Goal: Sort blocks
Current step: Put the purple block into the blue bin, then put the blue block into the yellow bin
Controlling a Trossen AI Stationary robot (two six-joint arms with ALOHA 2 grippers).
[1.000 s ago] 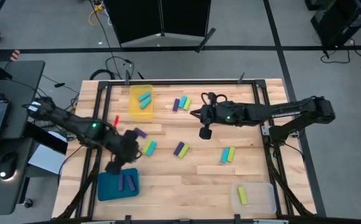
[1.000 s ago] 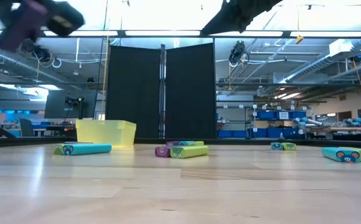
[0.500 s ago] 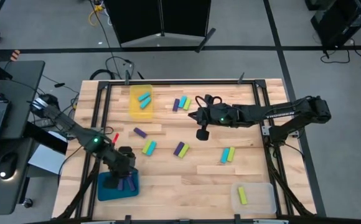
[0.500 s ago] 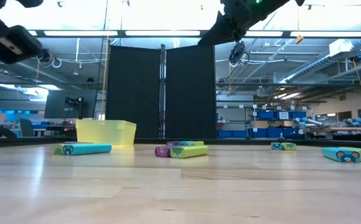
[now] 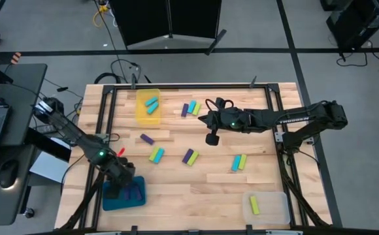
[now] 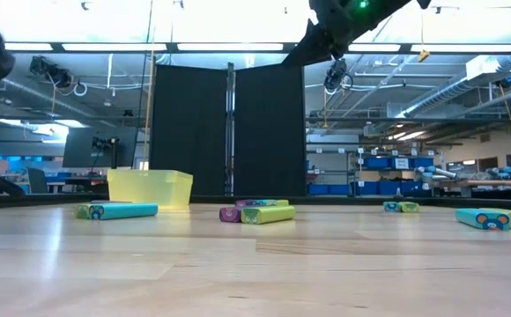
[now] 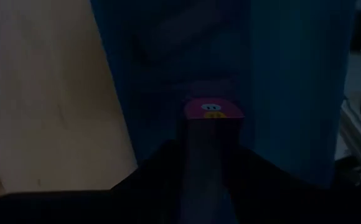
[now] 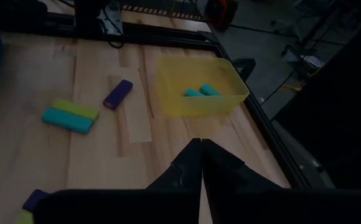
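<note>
- Gripping a purple block between its fingers, the left claw is hanging over the blue tray at the table's near left corner; more purple blocks are lying in that tray.
- At the near right corner, a clear tray is holding one yellow-green block.
- Farther in, loose blocks are lying on the wooden table: a cyan and yellow-green pair, a purple and yellow-green pair, another cyan and yellow-green pair, and a single purple one.
- Above mid-table, the right claw is hovering with its fingers pressed together and nothing between them.
- Near the far edge, three blocks are lying side by side, and the yellow tray is holding two cyan blocks.
</note>
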